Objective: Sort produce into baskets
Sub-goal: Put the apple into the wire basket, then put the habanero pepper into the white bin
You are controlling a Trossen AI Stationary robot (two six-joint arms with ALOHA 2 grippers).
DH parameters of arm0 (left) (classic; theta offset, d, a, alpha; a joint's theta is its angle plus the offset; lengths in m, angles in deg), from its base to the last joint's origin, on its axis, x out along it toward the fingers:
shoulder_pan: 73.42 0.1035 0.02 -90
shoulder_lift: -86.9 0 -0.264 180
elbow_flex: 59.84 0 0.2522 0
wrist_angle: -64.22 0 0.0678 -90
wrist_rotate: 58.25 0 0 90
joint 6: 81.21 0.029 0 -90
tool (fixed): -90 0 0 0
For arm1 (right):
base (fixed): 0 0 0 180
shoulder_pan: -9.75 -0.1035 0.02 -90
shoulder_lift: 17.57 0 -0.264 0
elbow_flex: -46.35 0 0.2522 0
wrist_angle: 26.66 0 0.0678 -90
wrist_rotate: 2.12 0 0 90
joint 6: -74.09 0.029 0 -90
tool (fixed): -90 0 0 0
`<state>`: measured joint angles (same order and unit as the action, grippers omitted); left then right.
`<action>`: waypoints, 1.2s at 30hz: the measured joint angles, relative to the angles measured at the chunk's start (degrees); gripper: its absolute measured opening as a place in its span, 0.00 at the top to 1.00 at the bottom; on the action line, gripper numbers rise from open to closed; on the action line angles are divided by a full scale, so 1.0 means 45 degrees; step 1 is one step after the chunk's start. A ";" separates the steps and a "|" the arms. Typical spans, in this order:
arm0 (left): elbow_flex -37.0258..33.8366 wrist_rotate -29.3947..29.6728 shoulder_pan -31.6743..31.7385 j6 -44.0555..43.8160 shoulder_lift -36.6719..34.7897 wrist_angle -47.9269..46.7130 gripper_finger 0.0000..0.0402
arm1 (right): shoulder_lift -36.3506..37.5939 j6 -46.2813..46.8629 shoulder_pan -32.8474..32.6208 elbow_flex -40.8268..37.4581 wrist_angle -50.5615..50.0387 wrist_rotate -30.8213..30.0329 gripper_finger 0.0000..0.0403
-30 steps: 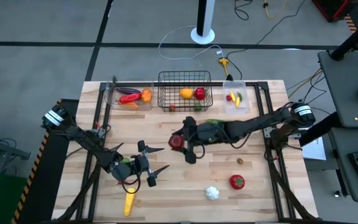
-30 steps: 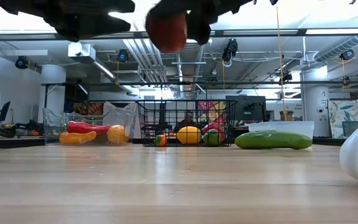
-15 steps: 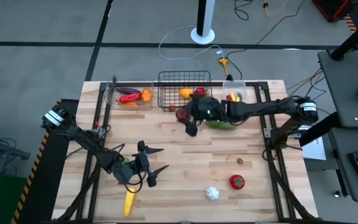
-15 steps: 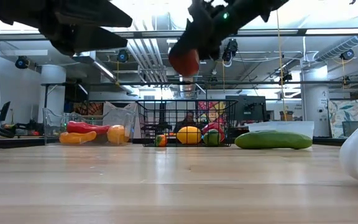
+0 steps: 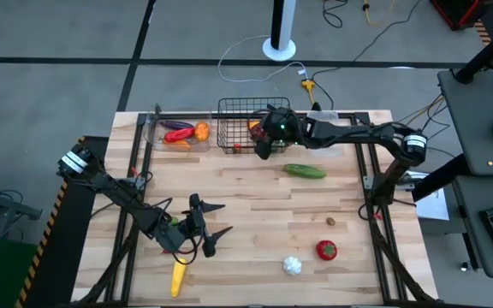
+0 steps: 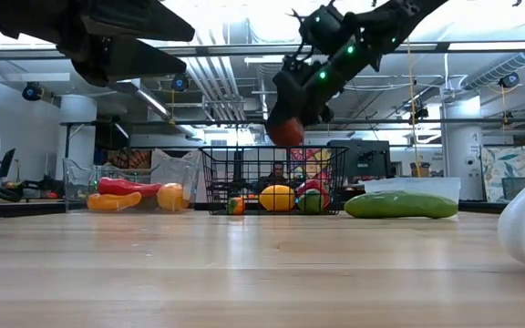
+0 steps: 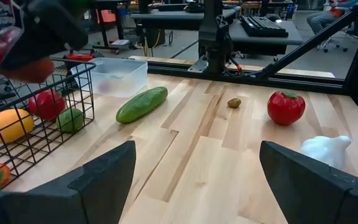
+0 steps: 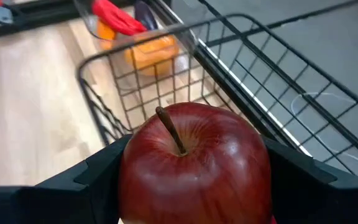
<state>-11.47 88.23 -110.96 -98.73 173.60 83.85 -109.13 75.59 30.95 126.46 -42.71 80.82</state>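
Note:
My right gripper (image 5: 262,144) is shut on a dark red apple (image 8: 194,162) and holds it over the near side of the black wire basket (image 5: 238,135); the apple also shows in the low view (image 6: 287,132). The basket holds a yellow-orange fruit (image 5: 256,128), a red piece and a green one. My left gripper (image 5: 216,219) is open and empty above the near left of the table. A green cucumber (image 5: 305,171), white garlic (image 5: 292,265), a red tomato (image 5: 326,250) and a yellow piece (image 5: 178,278) lie on the table. My right gripper pinches the apple by its two opposite sides (image 8: 132,168) between its two fingers, with the stem (image 8: 169,130) pointing away from the gripper. The apple is lifted clear, above the basket's rim.
A wide clear bin (image 5: 178,133) at the far left holds a red pepper, an eggplant and an orange. A smaller clear bin (image 5: 325,134) at the far right holds small yellow and red pieces. A small brown piece (image 5: 331,222) lies right of centre.
My right gripper has carried the apple from the middle of the table toward the far edge, to over the black basket, still shut on it. The cucumber, which the arm had covered, now shows.

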 joint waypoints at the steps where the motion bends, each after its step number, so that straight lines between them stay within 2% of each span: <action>1: 0.0009 0.0001 0.0005 0.0000 0.0000 -0.0007 0.19 | -0.0105 0.0004 0.0074 0.0000 0.0018 0.0003 0.27; 6: 0.0025 0.0002 0.0044 0.0036 0.0000 -0.0030 0.19 | -0.0669 0.0004 0.0243 0.0000 0.0284 0.0015 0.26; 15: 0.0025 0.0010 0.0155 0.0057 0.0000 -0.0130 0.19 | -0.0944 0.0334 0.0394 0.0000 0.0650 0.0047 0.16; 23: 0.0030 0.0015 0.0155 0.0053 0.0000 -0.0190 0.19 | -0.0944 0.0372 0.0545 0.0000 0.0683 0.0014 0.18; 36: 0.0030 0.0001 0.0155 -0.0341 0.0000 -0.0312 0.19 | -0.0459 0.0347 -0.0130 0.0000 0.0446 0.0038 0.22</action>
<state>-11.33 88.24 -110.26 -100.27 173.60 82.44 -111.20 77.15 30.36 126.46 -40.70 80.99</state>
